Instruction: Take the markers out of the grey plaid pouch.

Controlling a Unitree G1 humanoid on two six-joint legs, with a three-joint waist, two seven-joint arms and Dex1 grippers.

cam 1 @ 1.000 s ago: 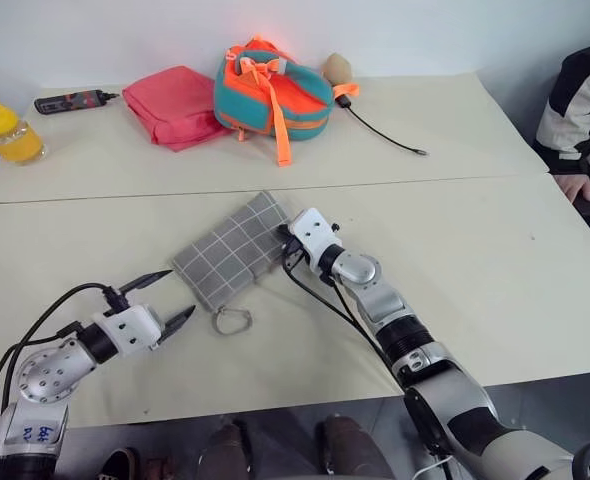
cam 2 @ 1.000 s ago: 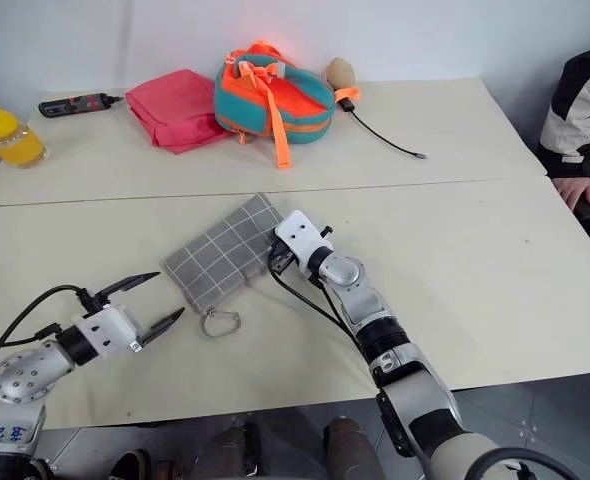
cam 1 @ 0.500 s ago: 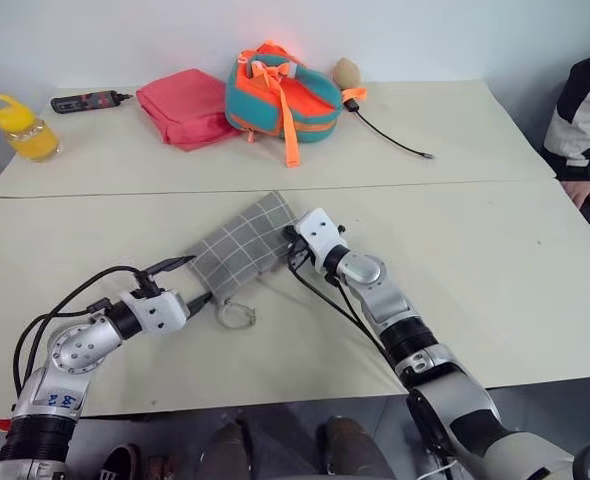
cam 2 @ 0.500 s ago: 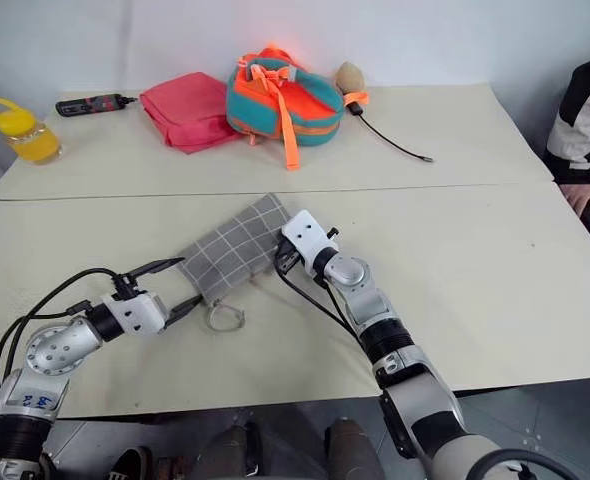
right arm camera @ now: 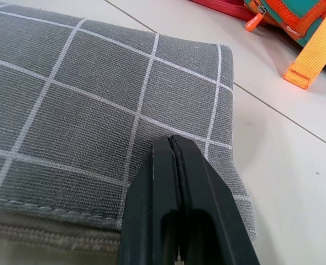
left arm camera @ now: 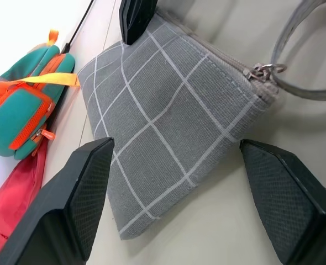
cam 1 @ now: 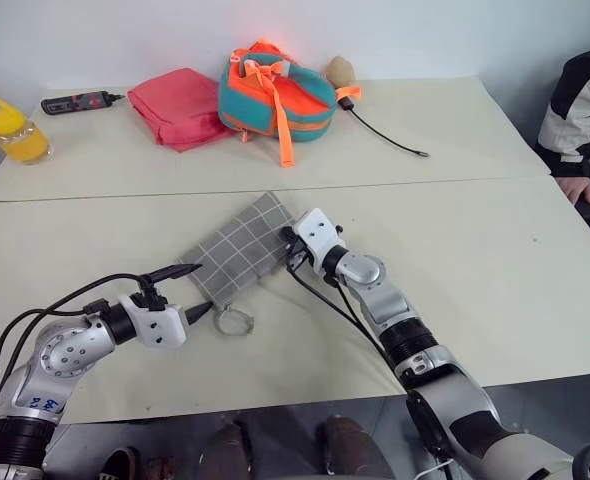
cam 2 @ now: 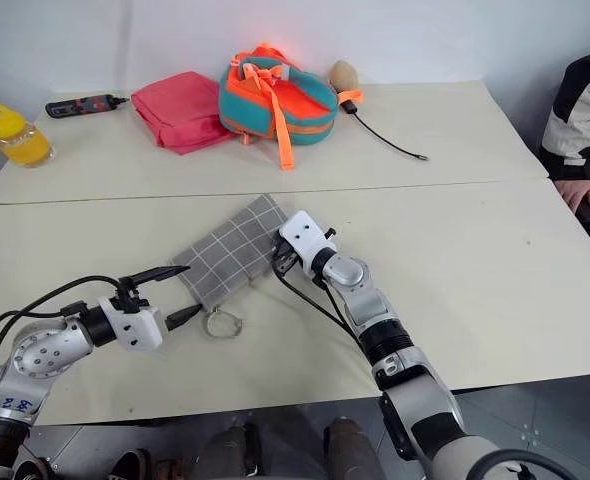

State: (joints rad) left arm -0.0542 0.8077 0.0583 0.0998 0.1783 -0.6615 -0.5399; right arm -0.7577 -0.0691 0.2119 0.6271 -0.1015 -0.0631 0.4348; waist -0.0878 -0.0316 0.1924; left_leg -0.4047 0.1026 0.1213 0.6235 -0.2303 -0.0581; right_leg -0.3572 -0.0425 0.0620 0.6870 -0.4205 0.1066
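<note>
No markers are out yet. Partly open, the left gripper (cam 1: 186, 291) straddles the near corner of the flat grey plaid fabric pouch (cam 1: 239, 250), zipped shut mid-table; the right gripper (cam 1: 291, 243), clenched, presses its far end.

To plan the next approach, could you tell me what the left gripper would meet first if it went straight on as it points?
Most likely the grey plaid pouch, at its near corner: the open left gripper already straddles that corner.
</note>
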